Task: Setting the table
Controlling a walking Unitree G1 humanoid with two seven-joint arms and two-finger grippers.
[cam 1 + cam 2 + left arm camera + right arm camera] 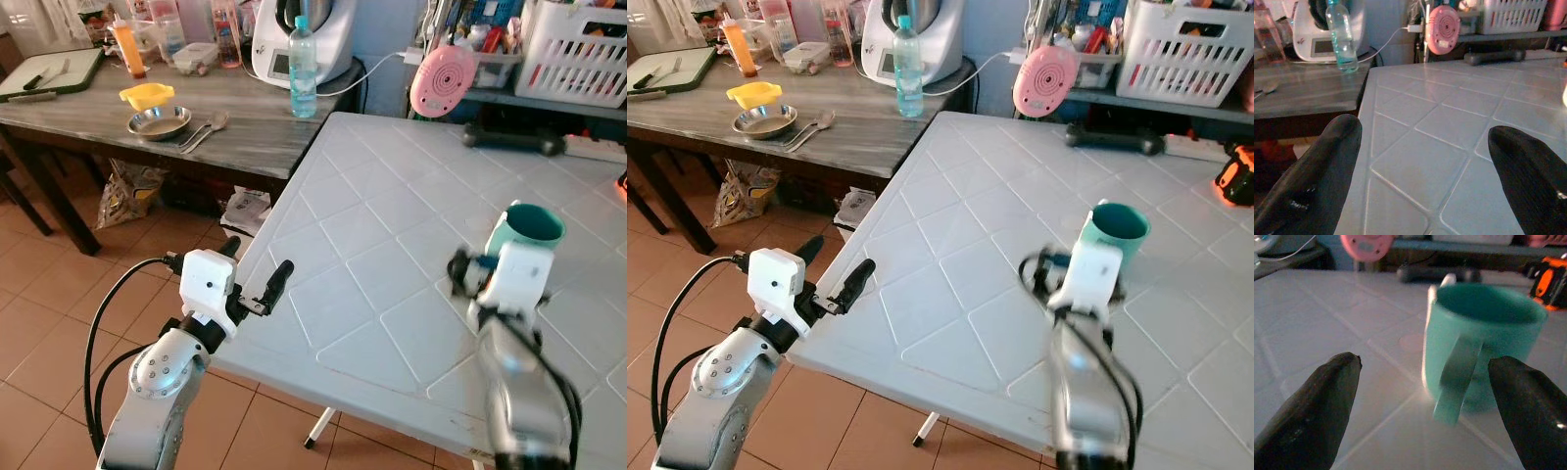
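A teal mug (530, 229) stands upright on the white table (372, 225), toward its right side. My right gripper (1425, 363) is open just short of the mug (1480, 340), whose handle points back at the fingers; nothing is between them. My right arm (517, 284) reaches in over the table's near edge. My left gripper (257, 262) hovers open at the table's near left corner, holding nothing. On the wooden side table (245, 127) to the left sit a steel bowl (159, 121), a yellow dish (147, 95) and a spoon (211, 124).
A water bottle (303, 68) and a white kitchen appliance (304, 34) stand at the wooden table's back. A pink round device (443, 80), a black dumbbell (514, 139), a white basket (578, 49) and an orange tool (1236, 174) line the white table's far side.
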